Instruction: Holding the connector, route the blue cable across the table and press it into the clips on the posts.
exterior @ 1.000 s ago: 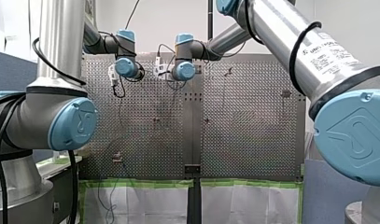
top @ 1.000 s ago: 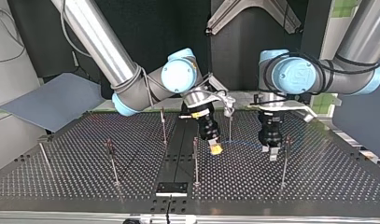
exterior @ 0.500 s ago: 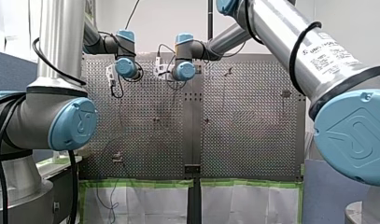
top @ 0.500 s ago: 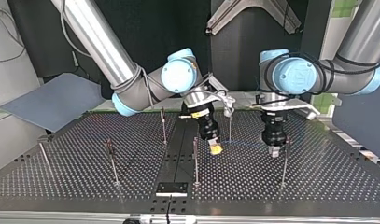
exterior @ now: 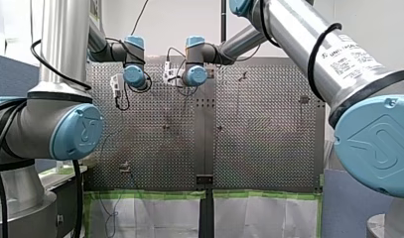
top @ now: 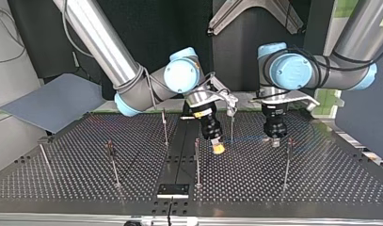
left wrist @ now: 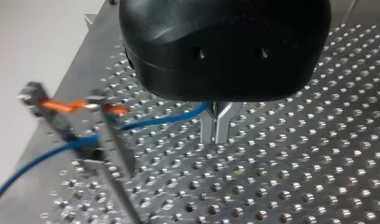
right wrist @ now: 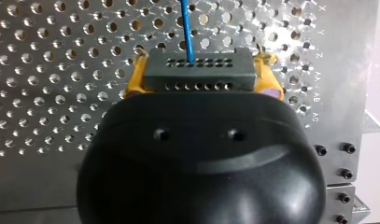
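Blue cable (left wrist: pixel 155 122), seemingly pinched by left tool (left wrist: pixel 214 139), leaves connector (right wrist: pixel 198 70).

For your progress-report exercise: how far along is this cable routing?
Done: my right gripper clamps the connector; the blue cable seems seated at one post's clip. In hand: my left gripper pinches the cable. Left: the other posts look bare.

perforated metal tabletop (top: pixel 321 179) spreads beneath my right gripper (top: pixel 218 149). a small black plate (top: pixel 172 190) lies near it, at the tabletop's edge. a grey-blue panel (top: pixel 57 101) sits well apart, beside the tabletop.
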